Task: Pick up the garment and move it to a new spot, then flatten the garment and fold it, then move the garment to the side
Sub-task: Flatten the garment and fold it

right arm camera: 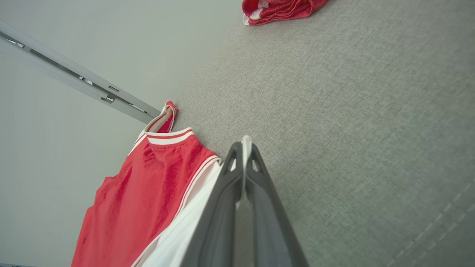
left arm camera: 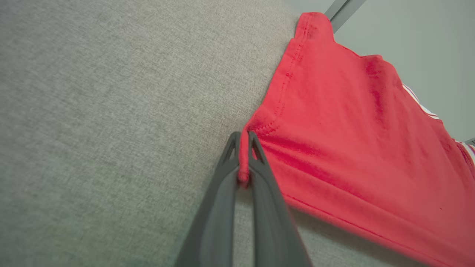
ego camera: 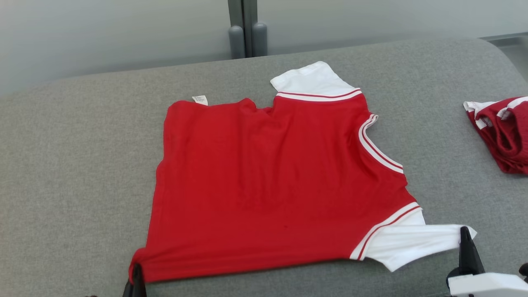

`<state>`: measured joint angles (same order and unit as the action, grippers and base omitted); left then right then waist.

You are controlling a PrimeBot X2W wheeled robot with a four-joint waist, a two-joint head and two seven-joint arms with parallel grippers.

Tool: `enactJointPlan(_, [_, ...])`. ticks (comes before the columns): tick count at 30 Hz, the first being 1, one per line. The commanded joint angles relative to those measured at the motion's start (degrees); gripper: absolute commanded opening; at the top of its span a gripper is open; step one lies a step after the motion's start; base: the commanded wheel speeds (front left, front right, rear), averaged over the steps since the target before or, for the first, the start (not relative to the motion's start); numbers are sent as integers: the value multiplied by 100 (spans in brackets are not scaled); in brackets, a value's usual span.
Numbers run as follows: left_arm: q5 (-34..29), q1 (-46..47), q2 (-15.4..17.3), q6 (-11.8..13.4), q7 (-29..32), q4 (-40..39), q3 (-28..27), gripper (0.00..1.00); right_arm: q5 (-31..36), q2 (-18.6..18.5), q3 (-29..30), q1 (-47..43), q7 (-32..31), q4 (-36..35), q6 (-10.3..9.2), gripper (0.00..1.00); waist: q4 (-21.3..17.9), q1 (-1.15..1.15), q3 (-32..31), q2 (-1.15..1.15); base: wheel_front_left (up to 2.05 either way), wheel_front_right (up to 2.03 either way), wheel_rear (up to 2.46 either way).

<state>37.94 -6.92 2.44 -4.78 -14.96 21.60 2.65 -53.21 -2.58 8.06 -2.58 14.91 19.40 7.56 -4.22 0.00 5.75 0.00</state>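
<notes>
Left tool (left arm camera: 243, 140): grips garment (ego camera: 264, 181) hem corner.
Right tool (right arm camera: 244, 146): grips its sleeve (ego camera: 406, 243).
Handling: limp, light; you hold corners.

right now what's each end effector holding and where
Both hold the red garment: the left end effector pinches its red hem corner, the right end effector the tip of its white sleeve.

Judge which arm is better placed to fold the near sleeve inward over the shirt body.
Right, probably: the right gripper is shut on the white sleeve of the garment, while the left gripper pinches the red hem corner at the opposite end.
</notes>
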Motion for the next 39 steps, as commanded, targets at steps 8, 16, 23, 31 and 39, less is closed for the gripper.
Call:
enactJointPlan(8, [-102,738,72,-48,-26,-355,217,0,-169,-54,-298,894,34,-446,-13,0,84,0,298,0,0,0,0])
enactJointPlan(16, [73,1523,69,47,-23,-114,366,0,254,-48,-535,1933,34,-75,-12,0,105,0,671,0,0,0,0])
enactJointPlan(23, [80,2016,70,18,-22,233,508,0,645,-51,-440,2677,33,486,-11,0,149,0,924,0,0,0,0])
enactJointPlan(31, [8,2419,68,20,-23,350,454,0,905,-52,-391,3164,34,782,-11,0,194,0,1113,0,0,0,0])
enactJointPlan(39, [-6,2626,68,84,-23,433,387,100,1314,-79,-296,3473,33,930,-11,100,196,0,1205,0,0,0,0])
